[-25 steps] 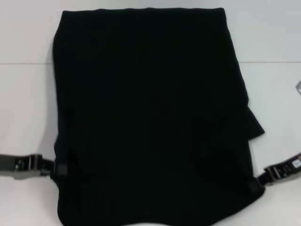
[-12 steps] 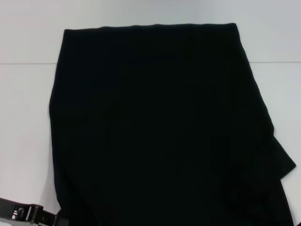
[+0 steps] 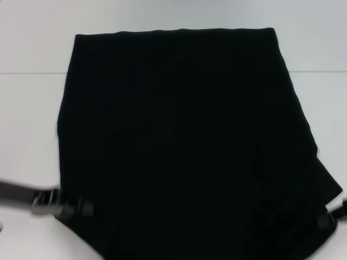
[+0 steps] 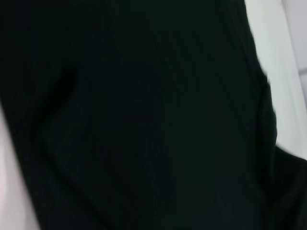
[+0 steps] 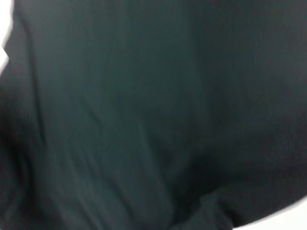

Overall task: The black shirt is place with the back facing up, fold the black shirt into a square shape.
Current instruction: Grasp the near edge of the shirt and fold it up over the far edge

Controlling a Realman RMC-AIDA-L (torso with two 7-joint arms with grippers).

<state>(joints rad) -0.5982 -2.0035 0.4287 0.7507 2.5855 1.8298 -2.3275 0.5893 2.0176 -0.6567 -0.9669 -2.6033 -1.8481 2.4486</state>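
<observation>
Both tools have come back up at the shirt [image 3: 179,141]'s near corners: left tool [image 3: 81,208], right tool [image 3: 332,216]. Whether they pinch it, I cannot tell; the near-edge fold seems under way.

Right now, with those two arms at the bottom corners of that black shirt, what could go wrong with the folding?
The left gripper and the right gripper sit at the near corners of the black shirt. If one corner slips, the fold could come out lopsided. The shirt's right side already flares out near the right gripper, so the edges may not line up square. The soft cloth could also bunch into wrinkles on the white table.
</observation>
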